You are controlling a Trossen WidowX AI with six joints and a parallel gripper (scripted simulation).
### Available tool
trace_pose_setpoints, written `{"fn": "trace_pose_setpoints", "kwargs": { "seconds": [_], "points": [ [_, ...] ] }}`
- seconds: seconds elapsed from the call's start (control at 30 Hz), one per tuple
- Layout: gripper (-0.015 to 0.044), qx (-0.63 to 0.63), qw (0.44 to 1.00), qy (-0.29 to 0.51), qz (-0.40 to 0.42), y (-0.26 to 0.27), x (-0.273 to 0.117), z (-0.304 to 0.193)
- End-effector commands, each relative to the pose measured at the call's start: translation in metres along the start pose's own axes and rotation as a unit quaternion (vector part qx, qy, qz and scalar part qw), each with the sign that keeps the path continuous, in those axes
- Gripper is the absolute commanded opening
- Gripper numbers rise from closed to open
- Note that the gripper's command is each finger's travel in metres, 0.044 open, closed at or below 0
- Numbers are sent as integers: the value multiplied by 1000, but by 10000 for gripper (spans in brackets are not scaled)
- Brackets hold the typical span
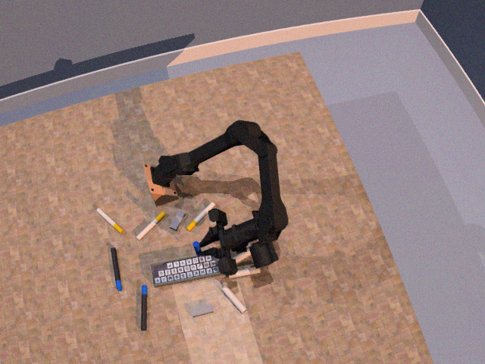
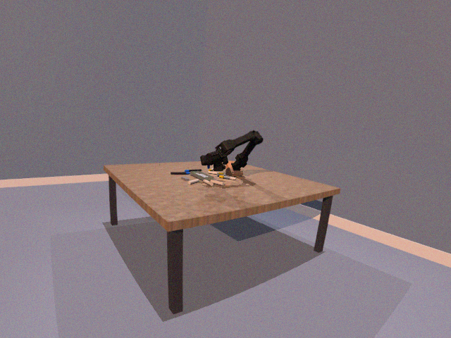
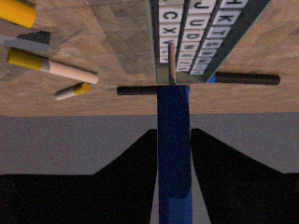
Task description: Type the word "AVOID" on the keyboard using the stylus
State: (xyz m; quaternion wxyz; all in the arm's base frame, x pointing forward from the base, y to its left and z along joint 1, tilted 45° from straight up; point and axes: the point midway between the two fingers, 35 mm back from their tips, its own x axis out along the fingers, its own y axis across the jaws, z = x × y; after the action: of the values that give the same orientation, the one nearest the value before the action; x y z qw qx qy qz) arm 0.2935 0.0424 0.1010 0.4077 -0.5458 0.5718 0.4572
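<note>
Gripper (image 1: 199,249) (image 3: 173,136), its tapered black fingers closed on the smooth blue stylus (image 1: 197,248) (image 3: 174,140), whose slender tip overlies the square white keys of the oblong keyboard (image 1: 186,270) (image 2: 201,176) (image 3: 164,74), on mottled wood-edged table (image 1: 78,176) (image 2: 134,196)

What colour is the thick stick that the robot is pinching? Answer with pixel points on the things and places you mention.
The stylus (image 1: 197,248) (image 3: 174,140) is deep blue along its thick body; the wrist view shows this best.
</note>
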Motion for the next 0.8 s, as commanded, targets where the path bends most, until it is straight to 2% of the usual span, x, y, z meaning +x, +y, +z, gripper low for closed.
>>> {"fn": "trace_pose_setpoints", "kwargs": {
  "seconds": [0.0,0.13,0.23,0.33,0.77],
  "points": [
    [81,0,1000,1,-4,0,-3,-2],
    [85,0,1000,0,-1,0,-1,-1],
    [65,0,1000,0,-1,0,-1,-1],
    [0,1,1000,0,-2,-1,4,-4],
    [0,1,1000,3,-6,-1,48,-35]
  ]
}}
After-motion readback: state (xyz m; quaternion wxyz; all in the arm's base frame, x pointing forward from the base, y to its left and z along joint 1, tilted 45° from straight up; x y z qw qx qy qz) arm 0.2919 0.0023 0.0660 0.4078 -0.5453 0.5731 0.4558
